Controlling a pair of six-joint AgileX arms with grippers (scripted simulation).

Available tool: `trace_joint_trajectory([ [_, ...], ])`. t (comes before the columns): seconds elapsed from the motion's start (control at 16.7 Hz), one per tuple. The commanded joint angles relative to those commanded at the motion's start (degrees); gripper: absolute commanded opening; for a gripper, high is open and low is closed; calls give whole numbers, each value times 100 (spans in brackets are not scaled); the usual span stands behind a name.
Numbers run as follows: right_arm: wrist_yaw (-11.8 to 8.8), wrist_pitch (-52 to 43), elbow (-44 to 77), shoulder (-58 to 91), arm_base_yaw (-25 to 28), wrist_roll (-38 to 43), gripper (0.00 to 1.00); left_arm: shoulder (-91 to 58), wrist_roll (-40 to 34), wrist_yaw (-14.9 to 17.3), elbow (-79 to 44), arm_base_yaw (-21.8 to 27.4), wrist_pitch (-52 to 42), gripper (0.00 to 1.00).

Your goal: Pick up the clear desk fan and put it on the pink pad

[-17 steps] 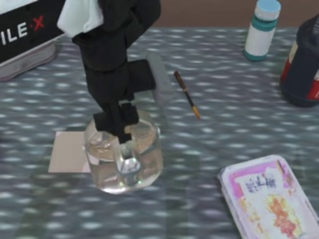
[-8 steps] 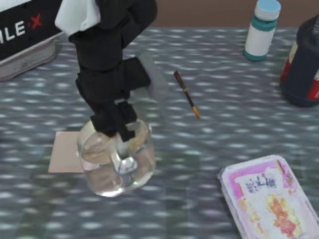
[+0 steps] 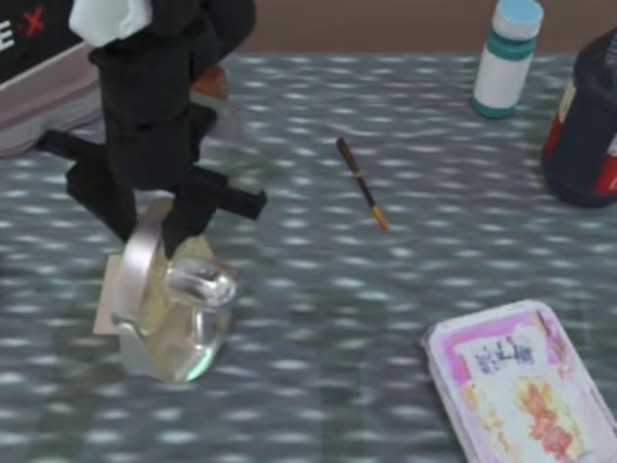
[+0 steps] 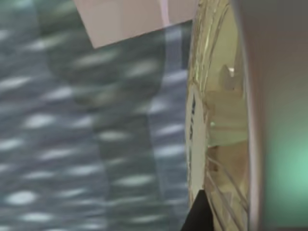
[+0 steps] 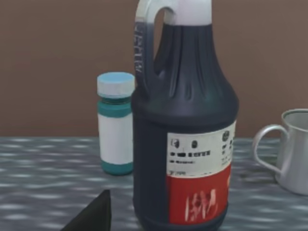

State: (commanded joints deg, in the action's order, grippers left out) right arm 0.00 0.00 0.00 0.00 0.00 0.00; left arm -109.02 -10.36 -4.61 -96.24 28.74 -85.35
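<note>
The clear desk fan (image 3: 178,313) is turned edge-on to the top view, glassy with a tan tint. It is over the right part of the pink pad (image 3: 104,313), which mostly hides behind it. I cannot tell whether it touches the pad. My left gripper (image 3: 149,231) comes down from above and is shut on the fan's ring. In the left wrist view the fan (image 4: 216,120) fills one side, one dark fingertip (image 4: 199,214) lies against it, and the pad (image 4: 125,19) lies beyond. My right arm is parked out of the top view, with one fingertip (image 5: 94,216) showing and the dark jug close in front of it.
A thin brush (image 3: 362,183) lies mid-table. At the back right stand a white bottle with a teal cap (image 3: 506,58) and a dark jug (image 3: 583,116), with a metal mug (image 5: 293,149) beside the jug. A pink printed box (image 3: 521,381) lies at the front right. A black lettered part of my left arm shows at the back left.
My left gripper has carried the fan to the left, over the pink pad, and turned it from face-up to edge-on.
</note>
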Motion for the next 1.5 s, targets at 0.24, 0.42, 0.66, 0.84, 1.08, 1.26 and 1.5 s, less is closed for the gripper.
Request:
trace_joint_trajectory([
  [0.24, 0, 0, 0, 0, 0, 0, 100, -7, -2963, -28, 26, -327, -173, 0],
  [0.42, 0, 0, 0, 0, 0, 0, 100, 24, -5149, 40, 75, -583, -160, 0],
  [0.66, 0, 0, 0, 0, 0, 0, 100, 128, -7559, 220, 112, -900, 32, 0],
  [0.84, 0, 0, 0, 0, 0, 0, 100, 229, -8771, 387, 85, -1088, 250, 0],
  [1.08, 0, 0, 0, 0, 0, 0, 100, 323, -9526, 540, 22, -1224, 464, 0],
  [1.26, 0, 0, 0, 0, 0, 0, 100, 330, -9566, 550, 17, -1232, 478, 0],
  [1.5, 0, 0, 0, 0, 0, 0, 100, 303, -9545, 542, 120, -1209, 566, 0],
])
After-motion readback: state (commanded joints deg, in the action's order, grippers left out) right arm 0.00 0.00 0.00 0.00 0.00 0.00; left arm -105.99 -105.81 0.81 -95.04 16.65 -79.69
